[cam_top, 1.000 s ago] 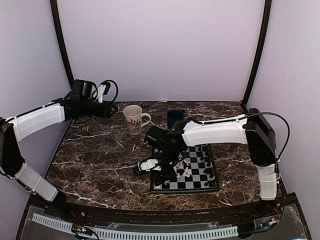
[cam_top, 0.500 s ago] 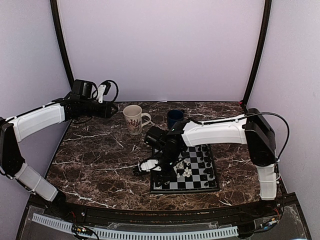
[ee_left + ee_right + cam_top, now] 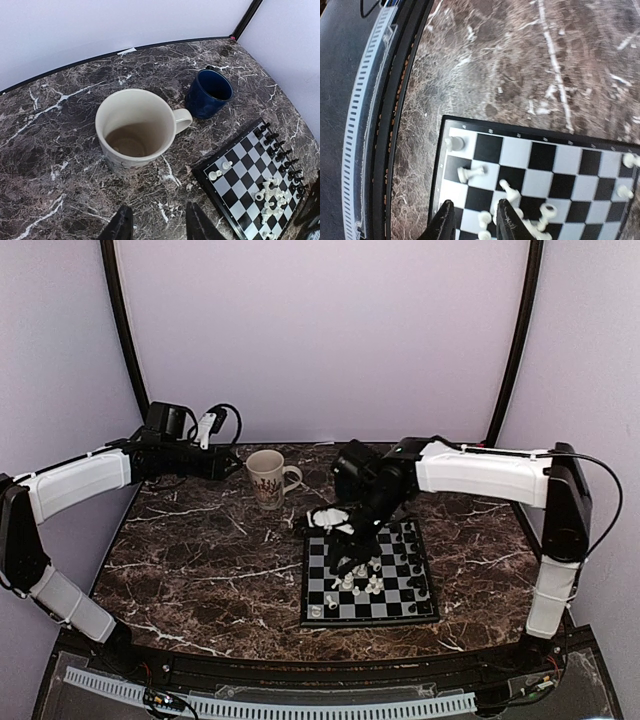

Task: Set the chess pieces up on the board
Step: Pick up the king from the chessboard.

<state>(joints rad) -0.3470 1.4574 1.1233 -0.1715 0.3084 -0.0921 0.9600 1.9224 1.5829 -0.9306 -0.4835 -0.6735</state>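
Note:
The board (image 3: 420, 608) lies at the near right of the marble table. White chess pieces (image 3: 360, 582) are heaped near its middle, and black chess pieces (image 3: 412, 545) line its right edge. My right gripper (image 3: 352, 558) hangs over the board's left half, open. In the right wrist view its fingers (image 3: 445, 222) straddle nothing. Below them are an upright white piece (image 3: 454, 144) on the corner square, a toppled one (image 3: 470, 173) and the heap (image 3: 520, 210). My left gripper (image 3: 157, 227) is open and empty, hovering beside the cream mug (image 3: 137, 130).
A blue mug (image 3: 210, 92) stands behind the board (image 3: 240, 165), near the back wall. The cream mug (image 3: 268, 478) is left of the right arm's wrist. The table's near edge with a black rail (image 3: 395, 125) runs close to the board's corner.
The right arm rose and swung from the board's near-left corner toward the back. Its jaws spread apart. The left arm stayed in place.

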